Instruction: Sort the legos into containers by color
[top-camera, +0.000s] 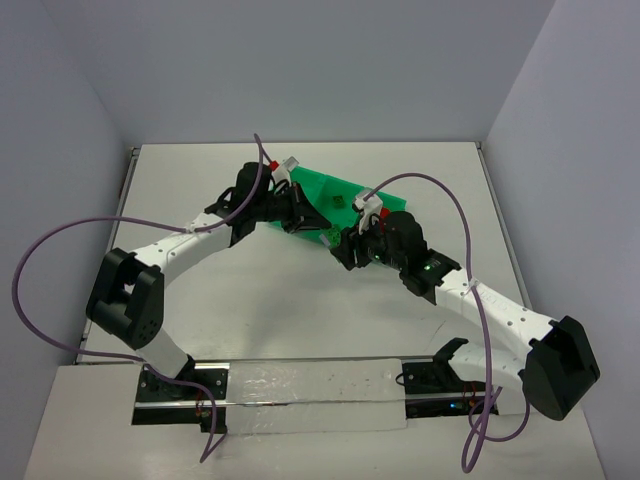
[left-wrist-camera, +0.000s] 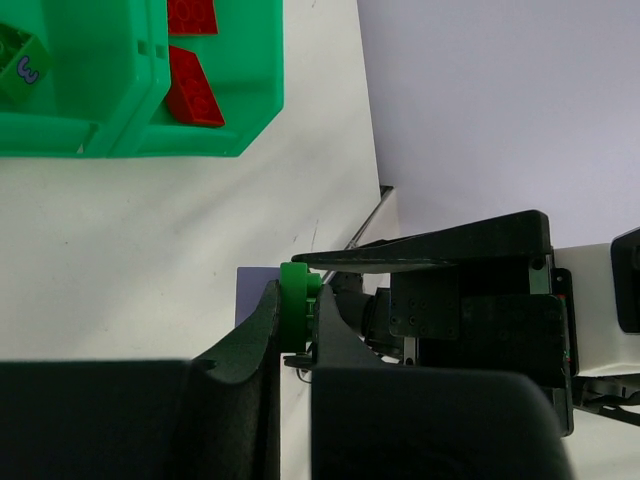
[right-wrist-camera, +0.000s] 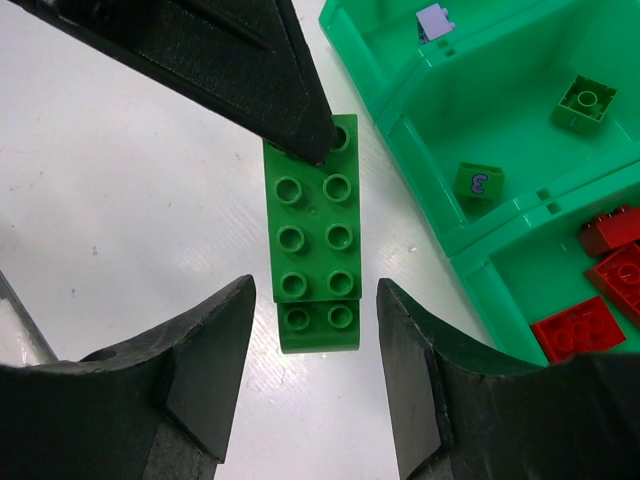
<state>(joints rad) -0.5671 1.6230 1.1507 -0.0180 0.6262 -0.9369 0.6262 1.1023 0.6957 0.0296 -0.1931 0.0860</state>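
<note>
While the left gripper (left-wrist-camera: 296, 296) stands clamped edge-on across a green lego stack (right-wrist-camera: 312, 250), the right gripper (right-wrist-camera: 315, 290) has its two fingers apart, one on either side of the stack's near end, with a clear gap showing on both sides

Item held: the stack consists of a long brick with eight studs, with a shorter green piece projecting at the near end. The right wrist view shows a black fingertip of the left arm bearing on the far end of the long brick. The left wrist view shows the same piece as a narrow green edge pinched between the two dark fingers

Location: the stack is outside the green tray (right-wrist-camera: 390, 120), just beside its outer wall, over the white table (right-wrist-camera: 130, 230). It is held well clear of the table

Tray contents, right wrist view:
- far compartment: one lavender brick (right-wrist-camera: 434, 20)
- middle compartment: a small green brick (right-wrist-camera: 587, 102) and a sloped green piece bearing a pale mark (right-wrist-camera: 479, 181), well apart
- near compartment: red bricks (right-wrist-camera: 578, 328), at least three, lying close together

The overhead view shows both arms meeting at the tray's near edge
</note>
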